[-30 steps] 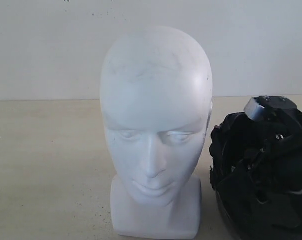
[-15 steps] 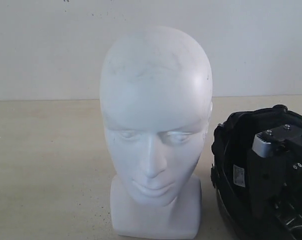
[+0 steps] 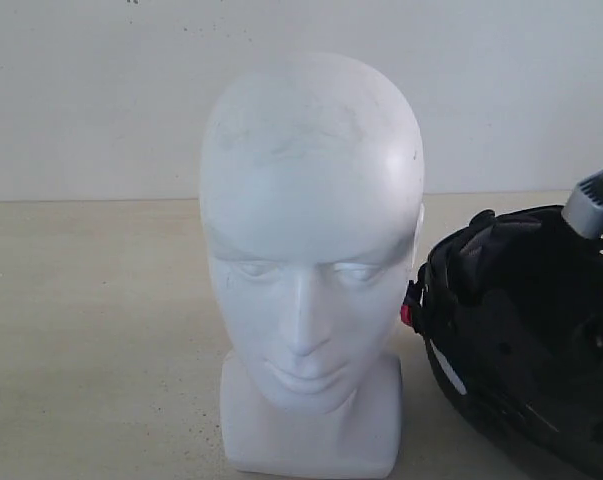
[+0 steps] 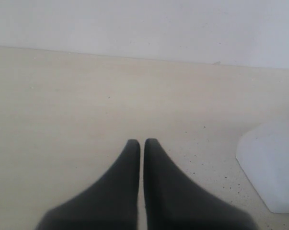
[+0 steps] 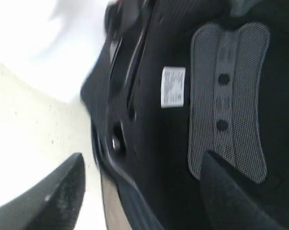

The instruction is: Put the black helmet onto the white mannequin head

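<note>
The white mannequin head (image 3: 311, 260) stands upright mid-table, facing the camera. Just to its right the black helmet (image 3: 521, 330) lies tilted with its padded inside showing, and a red clip (image 3: 408, 315) sits near the head's jaw. Only a grey part of the right arm (image 3: 596, 205) shows at the helmet's far edge. In the right wrist view my right gripper (image 5: 143, 158) stands wide across the helmet's rim (image 5: 120, 172). One finger is outside over the table with a gap to the shell. The other is inside by the mesh padding (image 5: 230, 91). My left gripper (image 4: 142, 142) is shut and empty over bare table beside the head's base (image 4: 271, 167).
A pale speckled tabletop (image 3: 91, 330) runs left of the head to a white wall (image 3: 91, 100) behind. A white label (image 5: 173, 86) is sewn into the helmet lining.
The right arm has moved from over the helmet's opening down into it and then to its right edge. The helmet has tipped toward the mannequin, and the red clip now shows.
</note>
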